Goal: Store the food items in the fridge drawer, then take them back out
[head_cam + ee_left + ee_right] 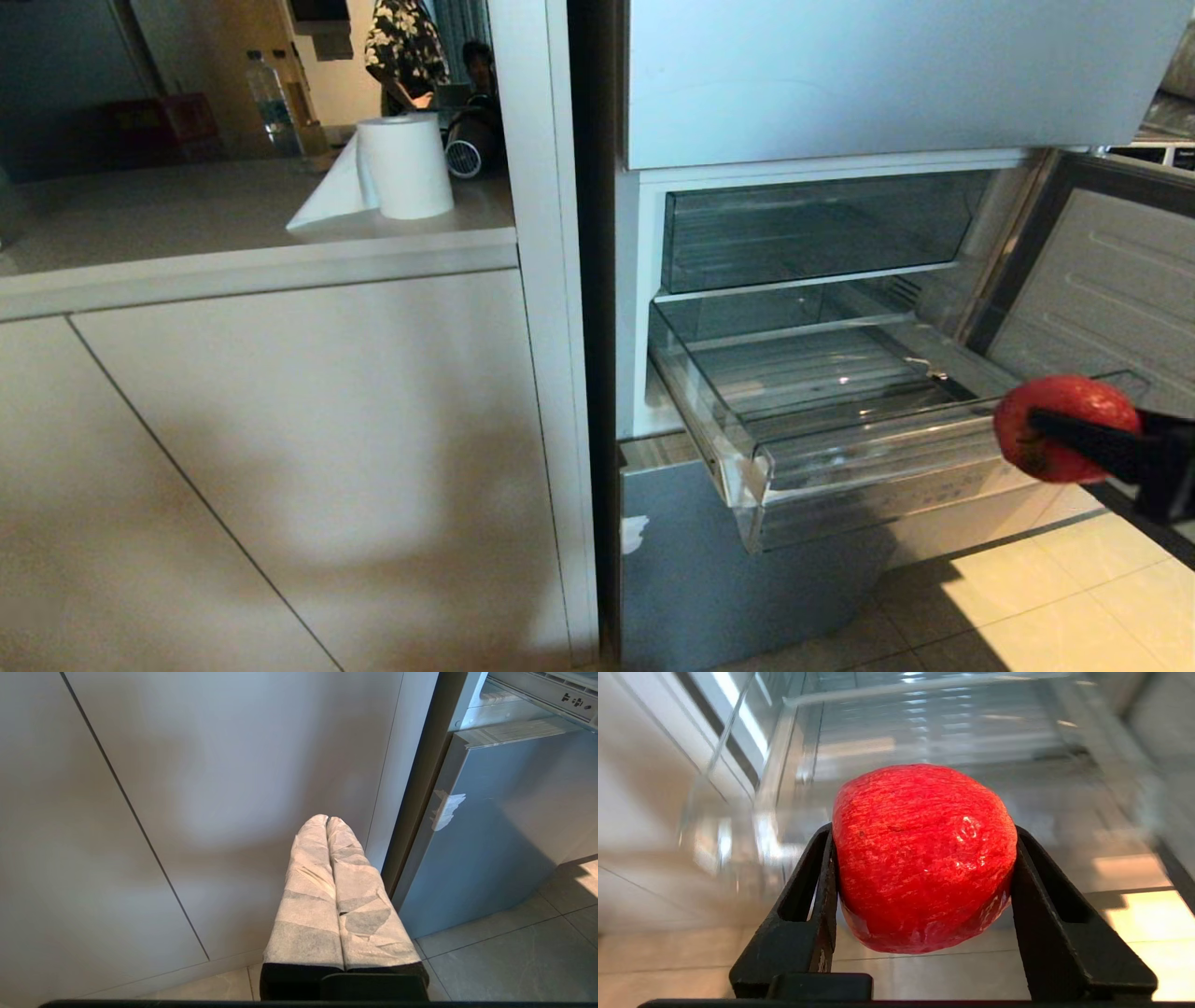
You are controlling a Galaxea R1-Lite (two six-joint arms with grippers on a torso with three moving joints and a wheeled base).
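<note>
Right gripper (1074, 439) comes into sight from the right side and it holds one red fruit (1060, 427) between its two black fingers (810, 905), which press the fruit on both sides. The fruit hangs in the air just beside the front right corner of the fridge drawer (840, 467), not inside it. In the right wrist view the skin of the fruit (922, 856) looks shiny, with fine streaks.

Left gripper (327, 821) is well above the floor tiles (490, 961), in front of the white cabinet door (210, 788). Its fingers, wrapped in pale paper tape, are pressed together and they hold nothing.

The drawer is pulled out from the open fridge; it is clear plastic with a ribbed bottom, and I see no food lying on it. Under it stands a grey panel (709, 579) with a torn white patch (633, 534) at its corner. Above the drawer sits a second clear drawer (812, 229), pushed in.

Farther back, to the left, a roll of paper towel (403, 166) stands on the counter (187, 215), with a plastic bottle (271, 103) behind it. A person in a patterned shirt (403, 47) stands far behind.
</note>
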